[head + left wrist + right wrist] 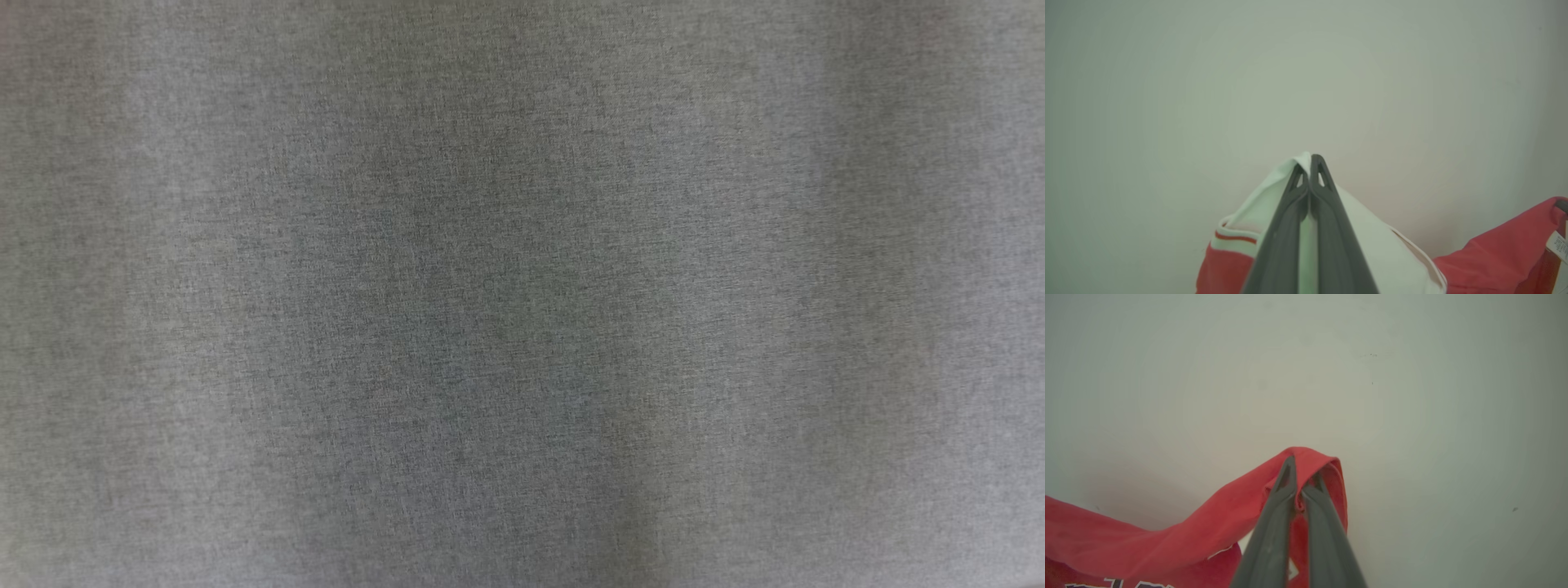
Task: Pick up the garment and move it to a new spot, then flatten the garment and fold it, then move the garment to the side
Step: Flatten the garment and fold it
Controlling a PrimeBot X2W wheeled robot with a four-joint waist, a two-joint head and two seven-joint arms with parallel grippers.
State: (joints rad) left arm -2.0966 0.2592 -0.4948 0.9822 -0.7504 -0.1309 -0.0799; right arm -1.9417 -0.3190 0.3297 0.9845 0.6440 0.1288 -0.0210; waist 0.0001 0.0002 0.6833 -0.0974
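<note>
**Desk:** What is the head camera catching?

**Photographer:** It is facing a blurred grey weave (522, 294), and I cannot tell what it is.

**Desk:** And the hands?

**Photographer:** The left hand (1310, 161) is clamping shut on a white fold of the garment (1404, 253). The right hand (1300, 475) is pinching a red hem, its jaws closed too. The red cloth is sagging between the two grips, probably so the garment is spreading out for flattening.

**Desk:** Beyond them?

**Photographer:** The pale surface (1412, 396) is lying past the fingertips, with the cloth shadowing it softly.
</note>
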